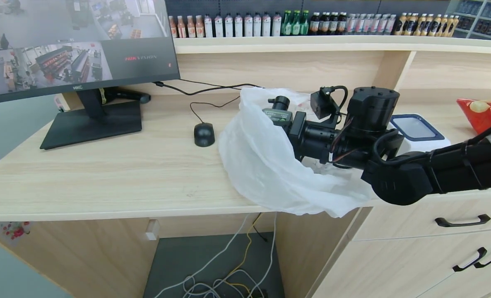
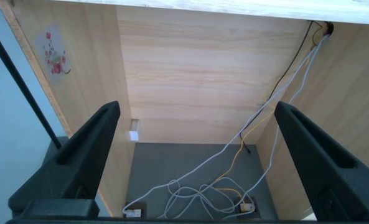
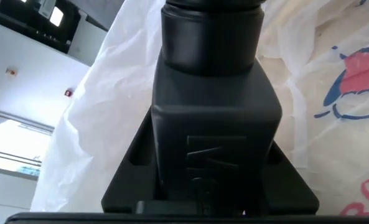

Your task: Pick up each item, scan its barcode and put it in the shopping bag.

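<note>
One long bench [image 1: 104,174] of pale wood-grain laminate carries everything. On its left end stands one flat black monitor [image 1: 63,41] on a slab foot. In the middle lies one shopping bag [image 1: 262,165], thin, white, crinkled plastic, slumped with its mouth open toward the robot's right and one corner hanging over the front edge. The right tool [image 1: 285,120] is inside that mouth, closed on one bottle [image 1: 277,114]. The bottle is dark and square-bodied with a round black cap [image 1: 282,100]; its long axis is roughly upright, cap uppermost. Behind the arm sits one white scanner [image 1: 417,128] with a blue-framed window, and at the far right one glossy red snack packet [image 1: 483,111]. One rounded black mouse [image 1: 204,134] lies left of the bag. The left tool [image 2: 196,112] hangs below the benchtop, spread wide and holding nothing, above loose cables [image 2: 203,193].
</note>
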You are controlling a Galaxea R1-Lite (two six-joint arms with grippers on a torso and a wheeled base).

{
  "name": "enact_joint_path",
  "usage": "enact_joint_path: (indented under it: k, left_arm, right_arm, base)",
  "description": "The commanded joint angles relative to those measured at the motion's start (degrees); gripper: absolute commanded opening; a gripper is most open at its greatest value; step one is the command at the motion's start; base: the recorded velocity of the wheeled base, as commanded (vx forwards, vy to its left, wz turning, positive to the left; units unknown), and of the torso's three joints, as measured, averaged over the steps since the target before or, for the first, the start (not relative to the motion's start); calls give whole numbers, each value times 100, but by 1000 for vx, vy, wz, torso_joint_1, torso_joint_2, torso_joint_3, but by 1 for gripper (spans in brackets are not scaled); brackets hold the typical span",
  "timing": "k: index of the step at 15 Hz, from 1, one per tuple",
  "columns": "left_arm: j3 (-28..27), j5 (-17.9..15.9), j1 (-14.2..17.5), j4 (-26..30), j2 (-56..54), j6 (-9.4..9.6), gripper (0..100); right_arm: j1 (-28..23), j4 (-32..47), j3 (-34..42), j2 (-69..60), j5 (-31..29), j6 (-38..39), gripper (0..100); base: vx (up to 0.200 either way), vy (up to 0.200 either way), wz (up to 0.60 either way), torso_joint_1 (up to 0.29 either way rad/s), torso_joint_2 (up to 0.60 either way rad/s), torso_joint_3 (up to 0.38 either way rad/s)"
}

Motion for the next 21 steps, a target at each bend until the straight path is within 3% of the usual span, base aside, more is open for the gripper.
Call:
enact_joint_path:
  k: [1, 10, 11, 21]
  left_arm:
    - [0, 1, 0, 6, -2, 0, 100]
    - [0, 1, 0, 6, -2, 0, 100]
    - [0, 1, 0, 6, -2, 0, 100]
    - [0, 1, -9, -2, -2, 0, 100]
  right_arm:
    - [-1, 33, -2, 87, -1, 4, 0]
    - [-9, 51, -19, 254, -1, -189, 0]
    - [-9, 51, -19, 254, 7, -189, 100]
    - [-45, 16, -46, -36, -107, -198, 100]
  base:
    - [0, 0, 0, 0, 0, 0]
    - [0, 0, 0, 0, 0, 0]
    - [0, 0, 0, 0, 0, 0]
    - [0, 0, 0, 0, 0, 0]
